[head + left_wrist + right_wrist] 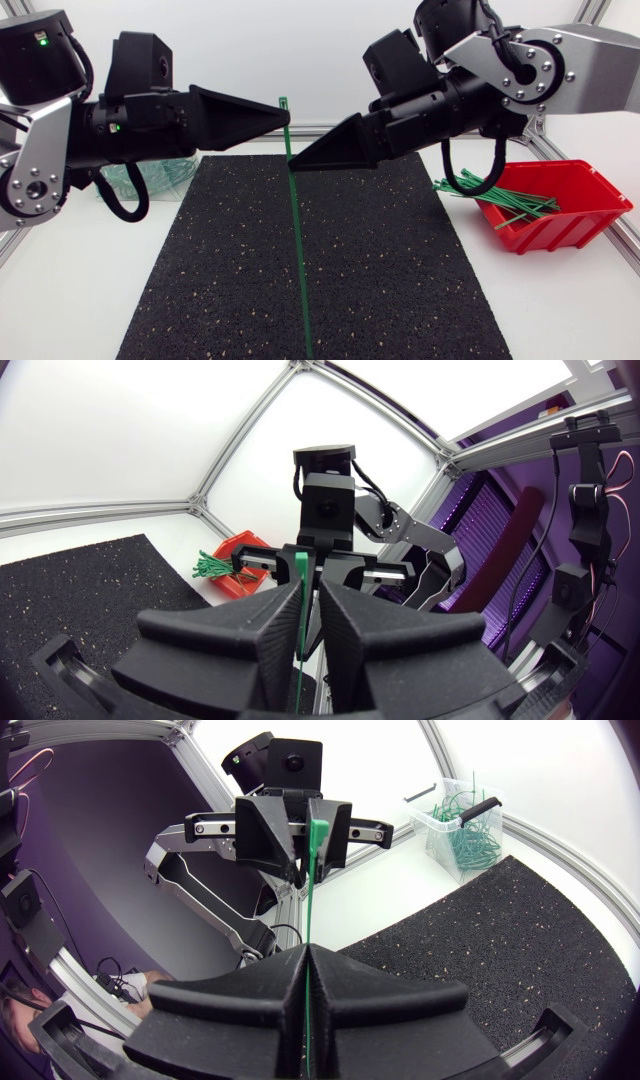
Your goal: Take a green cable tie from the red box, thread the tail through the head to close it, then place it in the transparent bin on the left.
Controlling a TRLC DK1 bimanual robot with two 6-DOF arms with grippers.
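My right gripper [291, 165] alone clamps the upright cable tie [299, 260]. The left is nearest its head, and the tail hangs below.

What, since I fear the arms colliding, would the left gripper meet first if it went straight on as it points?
Probably the right gripper, which faces it past the green cable tie the right one holds; in the left wrist view it sits dead ahead, though the gap is unclear.

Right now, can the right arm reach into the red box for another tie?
Probably not yet: the right arm's fingers are shut on the green cable tie. The red box itself lies uncovered.
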